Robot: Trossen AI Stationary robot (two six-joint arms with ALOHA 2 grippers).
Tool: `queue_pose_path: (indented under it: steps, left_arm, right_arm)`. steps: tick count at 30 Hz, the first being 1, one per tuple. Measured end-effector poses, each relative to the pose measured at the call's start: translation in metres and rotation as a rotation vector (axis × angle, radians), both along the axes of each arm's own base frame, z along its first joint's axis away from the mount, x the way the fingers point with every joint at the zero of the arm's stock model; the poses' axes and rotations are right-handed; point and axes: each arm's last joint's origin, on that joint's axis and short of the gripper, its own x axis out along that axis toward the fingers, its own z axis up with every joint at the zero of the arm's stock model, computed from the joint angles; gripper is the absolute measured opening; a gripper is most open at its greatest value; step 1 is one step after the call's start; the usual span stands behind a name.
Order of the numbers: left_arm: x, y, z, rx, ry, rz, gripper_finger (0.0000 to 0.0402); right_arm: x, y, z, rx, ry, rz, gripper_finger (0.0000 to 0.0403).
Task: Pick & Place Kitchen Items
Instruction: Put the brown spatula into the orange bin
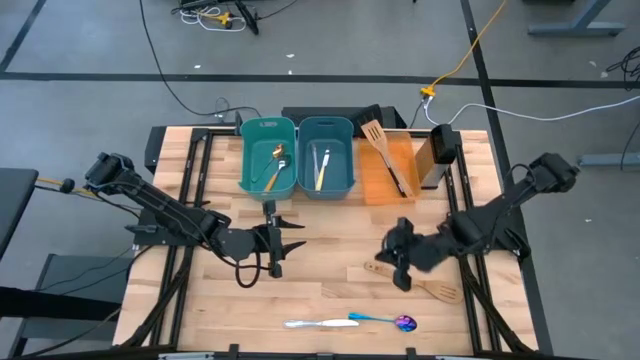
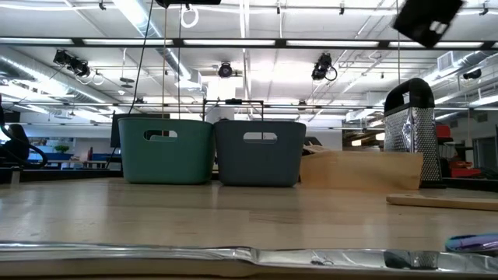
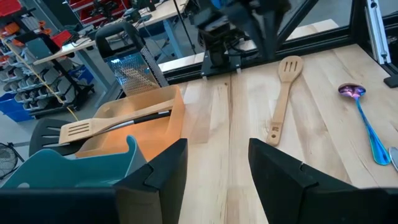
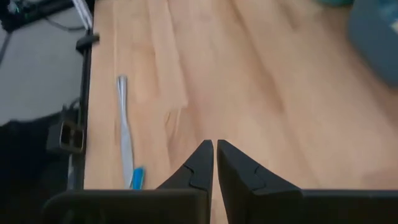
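A pale wooden spatula [image 1: 415, 282] lies flat on the table, right of centre, just beside my right gripper [image 1: 398, 262]. That gripper is shut and holds nothing [image 4: 214, 148]. A silver utensil [image 1: 318, 323] and a blue-handled purple spoon [image 1: 385, 320] lie near the table's front edge. My left gripper [image 1: 292, 236] hovers open left of centre, with nothing between its fingers [image 3: 217, 163]. A gold spoon [image 1: 275, 165] lies in the left teal bin [image 1: 246, 150]. Cream-handled cutlery [image 1: 322, 165] lies in the right bin [image 1: 348, 150]. A wooden spatula [image 1: 375, 133] and a black slotted spatula [image 1: 395, 172] lie on the orange tray [image 1: 372, 190].
A metal grater [image 1: 440, 150] stands at the far right, beside the orange tray. The two bins and the tray line the table's far edge. Bare wood lies between the two grippers and between them and the bins. Black frame rails run along the table's left and right sides.
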Motion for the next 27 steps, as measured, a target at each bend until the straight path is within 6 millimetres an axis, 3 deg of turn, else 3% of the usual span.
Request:
queue_pose_path:
  steps: [9, 27]
  left_arm:
    - [0.000, 0.000, 0.000, 0.000, -0.001, 0.000, 0.0177]
    - [0.000, 0.000, 0.000, 0.000, 0.000, 0.000, 0.0177]
  right_arm:
    - [-0.022, 0.033, -0.026, 0.039, 0.193, -0.041, 0.0033]
    - [-0.045, 0.056, -0.071, 0.055, 0.604, -0.204, 0.0032]
